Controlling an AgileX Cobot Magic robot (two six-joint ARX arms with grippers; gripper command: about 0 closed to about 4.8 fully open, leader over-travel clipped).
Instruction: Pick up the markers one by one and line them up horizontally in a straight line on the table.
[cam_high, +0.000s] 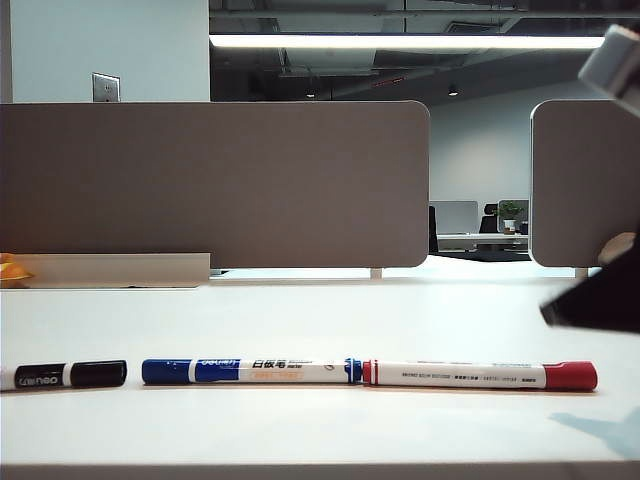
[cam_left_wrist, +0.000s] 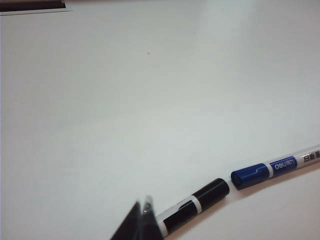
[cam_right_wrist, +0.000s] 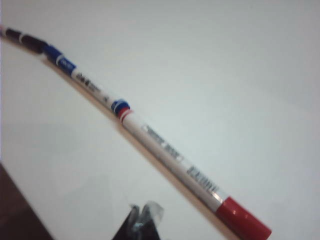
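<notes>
Black marker (cam_high: 62, 376), blue marker (cam_high: 250, 371) and red marker (cam_high: 480, 375) lie end to end on the table (cam_high: 320, 310). My left gripper (cam_left_wrist: 145, 212), at the black marker's seven o'clock, and right gripper (cam_right_wrist: 142, 217) are closed, empty. Judgement: withdraw upward, avoid nudging

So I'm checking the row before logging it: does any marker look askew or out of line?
The black one does. The black marker, blue marker and red marker lie end to end on the table, but black is angled off the row of blue and red. Only a small gap separates black from blue. The left gripper and right gripper are shut, holding nothing.
</notes>
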